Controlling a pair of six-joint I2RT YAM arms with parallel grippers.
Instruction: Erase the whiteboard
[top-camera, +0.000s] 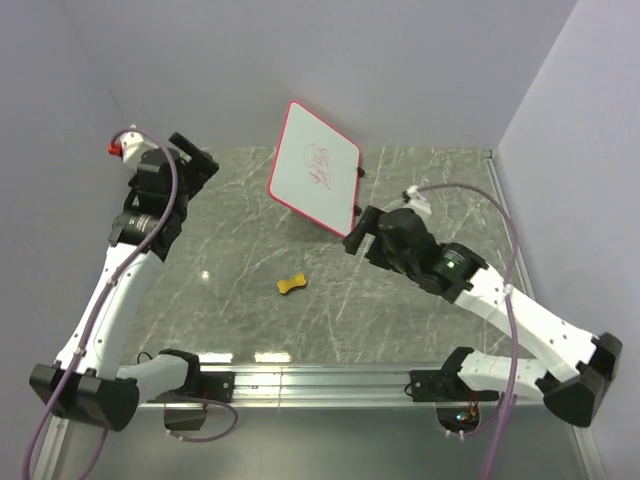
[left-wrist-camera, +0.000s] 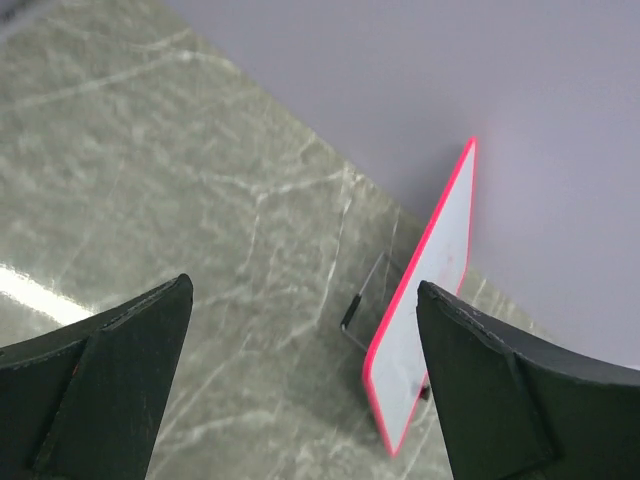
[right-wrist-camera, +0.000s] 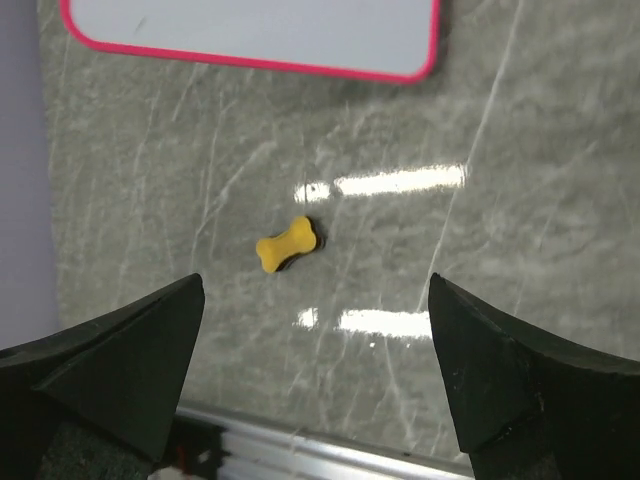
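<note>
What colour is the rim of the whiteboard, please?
Pinkish red; the whiteboard rim shows best in the left wrist view.

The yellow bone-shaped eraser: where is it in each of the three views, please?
Top external: the eraser lies on the marble table, slightly left of centre, nearer the arm bases than the whiteboard.
Left wrist: not in it; only the whiteboard, nearly edge-on, at right.
Right wrist: centre, below the whiteboard.
Shared landmark: the red-rimmed whiteboard.

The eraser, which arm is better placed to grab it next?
Likely right. The right gripper is open and its camera looks straight at the eraser; the left gripper sits at the far left, facing the whiteboard edge-on.
</note>
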